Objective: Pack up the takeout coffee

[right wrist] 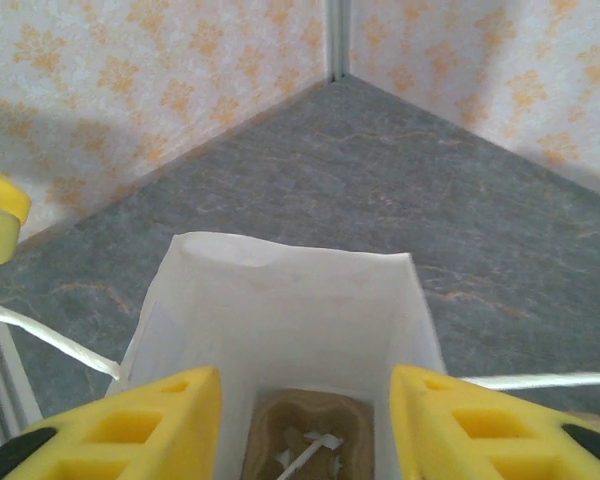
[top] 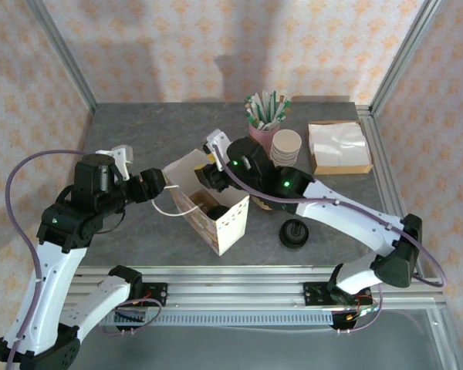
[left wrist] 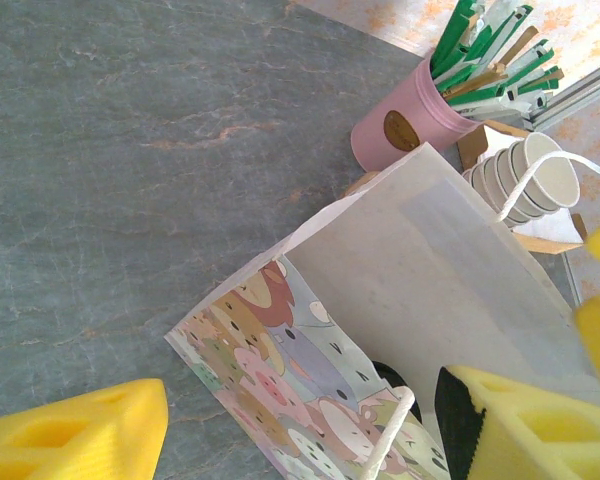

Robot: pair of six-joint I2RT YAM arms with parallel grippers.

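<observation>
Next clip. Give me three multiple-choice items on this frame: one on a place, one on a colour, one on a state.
1. Where is the stack of black lids?
A. on a plate
B. on the table, beside the bag
C. on a shelf

2. What colour is the holder of the sticks?
A. blue
B. black
C. pink

3. How does the right gripper stand?
A. open, over the bag's mouth
B. shut on a cup
C. shut on a lid

Answers:
1 B: the top view shows the stack standing on the grey table just right of the bag.
2 C: the left wrist view shows a pink holder.
3 A: its yellow fingers stand apart, with the bag's white inside between them.
</observation>
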